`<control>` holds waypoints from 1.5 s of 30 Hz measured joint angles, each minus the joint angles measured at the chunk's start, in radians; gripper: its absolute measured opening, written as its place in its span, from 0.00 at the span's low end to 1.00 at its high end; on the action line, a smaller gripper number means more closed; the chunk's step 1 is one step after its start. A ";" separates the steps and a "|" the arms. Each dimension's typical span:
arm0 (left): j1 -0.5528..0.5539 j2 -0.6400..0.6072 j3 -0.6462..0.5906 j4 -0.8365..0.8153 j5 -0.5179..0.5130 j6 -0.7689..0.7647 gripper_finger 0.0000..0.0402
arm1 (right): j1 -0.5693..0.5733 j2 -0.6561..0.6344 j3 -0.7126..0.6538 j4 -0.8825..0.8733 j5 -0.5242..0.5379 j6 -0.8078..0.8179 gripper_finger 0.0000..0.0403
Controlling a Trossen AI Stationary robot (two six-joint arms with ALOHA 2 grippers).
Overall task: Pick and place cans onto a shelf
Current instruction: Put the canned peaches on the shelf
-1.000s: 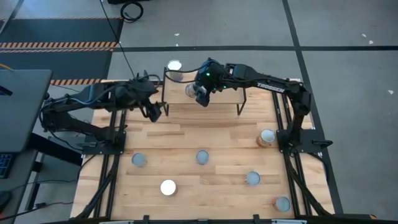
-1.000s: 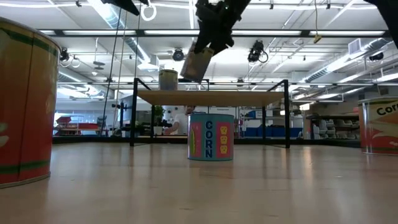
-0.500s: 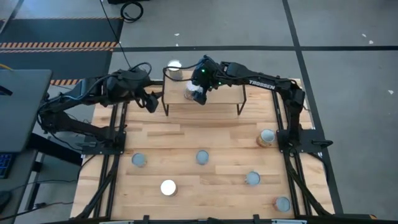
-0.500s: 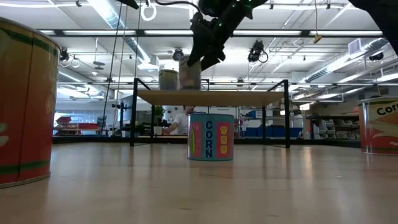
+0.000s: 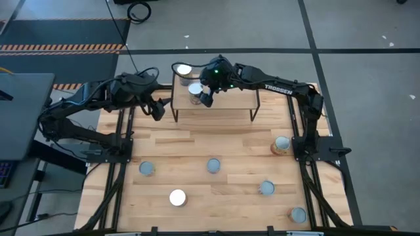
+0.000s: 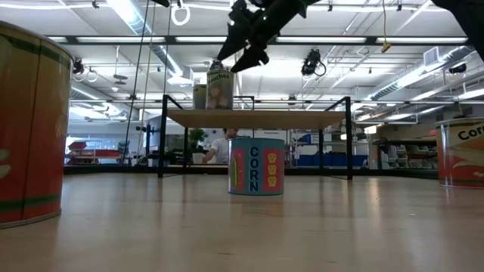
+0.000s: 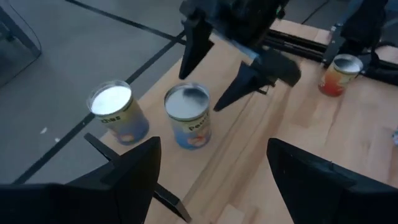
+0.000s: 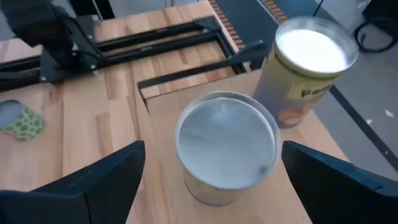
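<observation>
Low view: right gripper (image 6: 243, 47) (fingers spread, holding nothing) above shelf (image 6: 257, 118); table can (image 6: 256, 165) reads "CORN".

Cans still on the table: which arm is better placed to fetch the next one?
Probably the right. Its open tool has just let go of a can on the shelf, and several cans, like the one near its base, lie on its side. The left tool waits beside the shelf.
</observation>
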 joint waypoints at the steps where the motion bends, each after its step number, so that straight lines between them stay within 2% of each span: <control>1: 0.007 -0.002 0.000 0.004 0.000 0.008 0.74 | 0.000 -0.012 0.000 -0.009 0.000 -0.009 0.95; 5: 0.034 -0.003 0.000 0.013 -0.001 0.025 0.74 | 0.000 -0.052 0.000 -0.082 0.031 -0.077 0.94; 10: 0.058 -0.003 0.000 0.025 0.000 0.060 0.74 | -0.010 -0.042 0.000 -0.168 0.207 -0.143 0.89; 14: 0.063 -0.002 0.000 0.038 -0.001 0.060 0.74 | -0.012 0.000 -0.001 -0.143 0.266 -0.154 0.87; 30: 0.063 0.009 -0.036 0.077 0.062 0.051 0.74 | -0.002 0.094 0.000 0.137 0.189 -0.135 0.86; 34: 0.081 0.011 -0.042 0.086 0.061 0.054 0.74 | -0.003 0.092 -0.001 0.107 0.188 -0.154 0.86; 39: 0.114 0.012 -0.041 0.132 0.061 0.083 0.74 | -0.009 0.023 -0.002 0.001 0.173 -0.158 0.86; 45: 0.239 0.037 -0.039 0.182 0.037 0.073 0.74 | 0.004 -0.084 -0.002 -0.126 0.144 -0.158 0.86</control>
